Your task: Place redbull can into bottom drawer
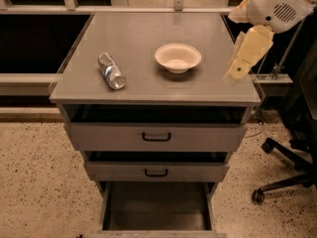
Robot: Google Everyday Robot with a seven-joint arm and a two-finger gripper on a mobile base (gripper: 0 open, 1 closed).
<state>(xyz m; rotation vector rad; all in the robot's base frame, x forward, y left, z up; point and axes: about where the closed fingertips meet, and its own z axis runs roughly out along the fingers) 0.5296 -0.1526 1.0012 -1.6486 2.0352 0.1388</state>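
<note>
The redbull can (111, 71), slim and shiny silver, lies on its side on the left part of the grey cabinet top (148, 38). The bottom drawer (156, 209) is pulled open below the two shallower drawers and shows a plain grey inside with nothing in it. My gripper (237, 69), cream-coloured, hangs over the right edge of the cabinet top, to the right of the white bowl and far from the can.
A white bowl (178, 57) stands on the cabinet top right of centre. Two upper drawers with black handles (156, 137) stand slightly open. An office chair base (282, 175) with castors is on the speckled floor at the right. Dark shelving runs behind.
</note>
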